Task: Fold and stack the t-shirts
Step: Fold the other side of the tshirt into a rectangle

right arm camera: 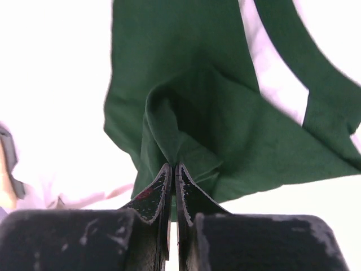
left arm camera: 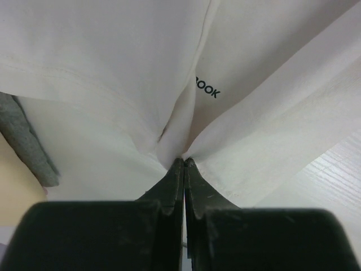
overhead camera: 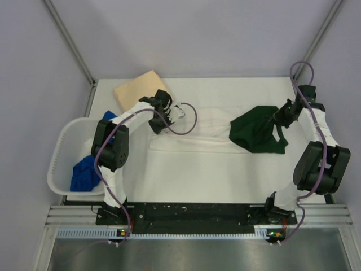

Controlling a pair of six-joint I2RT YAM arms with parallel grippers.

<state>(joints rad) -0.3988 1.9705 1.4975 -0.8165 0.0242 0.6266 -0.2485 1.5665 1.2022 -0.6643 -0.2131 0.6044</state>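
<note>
The white t-shirt (overhead camera: pixel 203 127) with a dark green sleeve (overhead camera: pixel 256 135) lies stretched across the middle of the table. My left gripper (overhead camera: pixel 169 116) is shut on a pinch of its white cloth at the left end. In the left wrist view the left gripper's (left arm camera: pixel 184 161) jaws meet on a white fold (left arm camera: pixel 175 135), with black print (left arm camera: pixel 207 88) just beyond. My right gripper (overhead camera: pixel 280 121) is shut on the green sleeve; in the right wrist view the right gripper's (right arm camera: pixel 174 165) tips clamp a green fold (right arm camera: pixel 225 130). A folded tan t-shirt (overhead camera: pixel 141 90) lies at the back left. Blue t-shirts (overhead camera: pixel 84 172) sit in the basket.
A white plastic basket (overhead camera: pixel 59 164) stands at the table's left edge beside the left arm. A bit of blue cloth (overhead camera: pixel 109 117) shows at its far rim. Grey walls and metal frame posts enclose the table at the back and sides.
</note>
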